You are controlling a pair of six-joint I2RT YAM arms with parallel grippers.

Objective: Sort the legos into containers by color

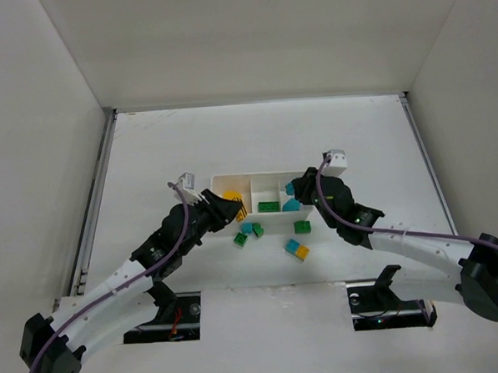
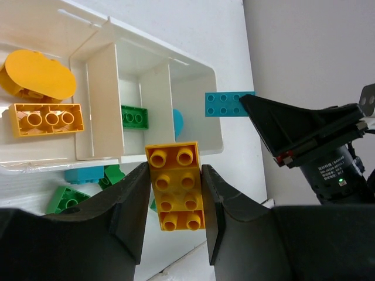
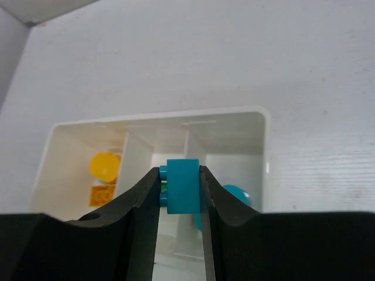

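The white tray [image 1: 257, 179] has three compartments: yellow pieces [image 1: 230, 193] in the left one, a green brick [image 1: 268, 206] in the middle one, a cyan piece [image 1: 293, 206] in the right one. My left gripper [image 1: 238, 210] is shut on a long yellow brick [image 2: 176, 184] at the tray's near left edge. My right gripper [image 1: 292, 188] is shut on a cyan brick [image 3: 183, 185] and holds it above the tray's right compartment [image 3: 234, 164]. Loose legos lie in front of the tray: green [image 1: 241, 239], cyan [image 1: 247, 228], green, green [image 1: 303, 226], cyan [image 1: 292, 246], yellow [image 1: 302, 252].
The left wrist view shows the right gripper's black finger [image 2: 293, 129] holding its cyan brick [image 2: 225, 104] just beyond the tray's right wall [image 2: 211, 111]. White walls enclose the table on three sides. Both arm bases stand at the near edge.
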